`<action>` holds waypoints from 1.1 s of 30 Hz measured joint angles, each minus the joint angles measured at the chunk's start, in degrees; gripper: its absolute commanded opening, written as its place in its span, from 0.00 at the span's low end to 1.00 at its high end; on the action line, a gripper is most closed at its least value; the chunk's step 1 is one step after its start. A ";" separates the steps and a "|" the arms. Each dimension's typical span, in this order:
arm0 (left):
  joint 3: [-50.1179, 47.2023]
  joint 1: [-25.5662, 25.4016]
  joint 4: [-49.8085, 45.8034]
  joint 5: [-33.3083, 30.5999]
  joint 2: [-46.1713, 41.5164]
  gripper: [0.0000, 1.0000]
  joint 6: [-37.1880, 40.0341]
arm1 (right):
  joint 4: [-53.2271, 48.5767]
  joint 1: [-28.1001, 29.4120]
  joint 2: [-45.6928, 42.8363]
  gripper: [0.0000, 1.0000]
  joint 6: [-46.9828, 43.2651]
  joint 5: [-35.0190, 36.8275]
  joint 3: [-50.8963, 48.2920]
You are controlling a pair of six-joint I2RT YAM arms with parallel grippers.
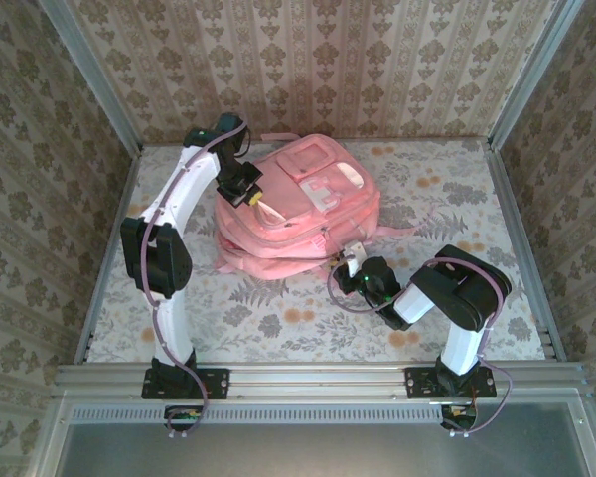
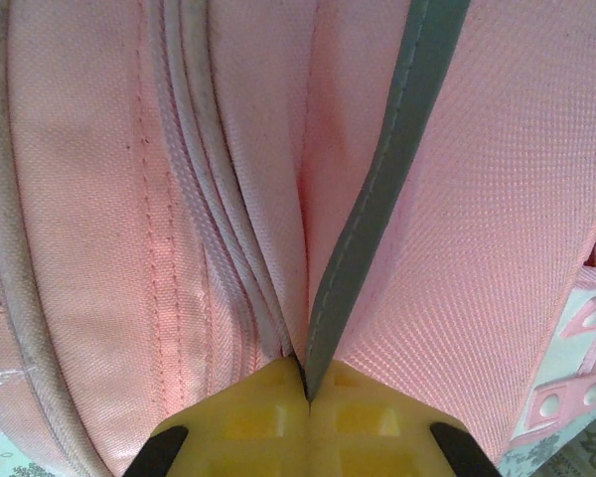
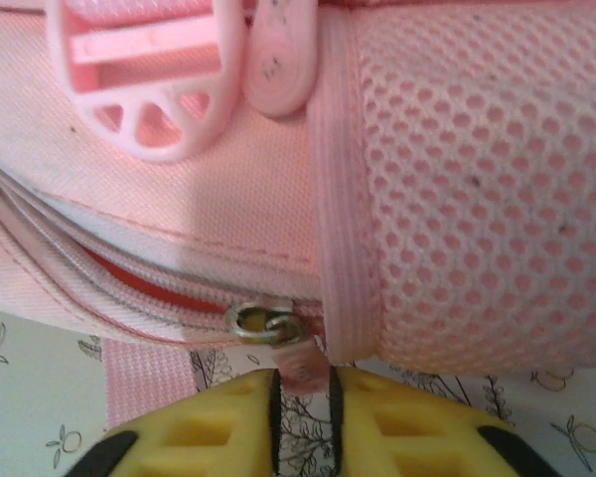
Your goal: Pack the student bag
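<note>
The student bag (image 1: 308,214), a big pink backpack, lies on the flowered table with its front pockets facing up. At the bag's upper left, my left gripper (image 1: 250,194) is shut on a grey-edged fabric flap (image 2: 377,199) that runs up from between the yellow fingertips (image 2: 248,417), with pink bag cloth (image 2: 497,219) all round. My right gripper (image 1: 350,260) is at the bag's near edge. Its pads are closing on a small pink zip pull tab (image 3: 303,370), which hangs from a metal ring (image 3: 261,323) on a partly open zip beside a mesh side pocket (image 3: 477,179).
A pink plastic strap buckle (image 3: 144,70) sits just above the zip. A pink strap (image 1: 417,231) trails right of the bag. Patterned walls (image 1: 40,149) and metal rails enclose the table, with bare floral tabletop (image 1: 268,313) in front of the bag.
</note>
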 measured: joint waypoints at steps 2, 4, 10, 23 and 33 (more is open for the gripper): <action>0.00 0.00 0.15 0.20 0.00 0.00 -0.02 | 0.70 0.02 0.00 0.13 0.39 -0.20 -0.17; 0.00 0.13 0.24 0.31 0.00 0.00 -0.02 | 1.40 0.07 0.00 0.08 0.79 -0.28 -0.68; 0.00 0.28 0.46 0.83 -0.02 0.00 -0.22 | 4.13 0.17 0.02 0.06 1.14 -0.57 -2.97; -2.54 0.37 2.93 1.81 -1.60 0.00 -0.72 | 8.24 0.37 3.76 0.52 -1.68 -0.79 -3.17; -3.15 0.70 3.98 2.97 -1.84 0.00 -1.38 | 9.01 0.37 5.77 0.46 -3.08 2.45 0.87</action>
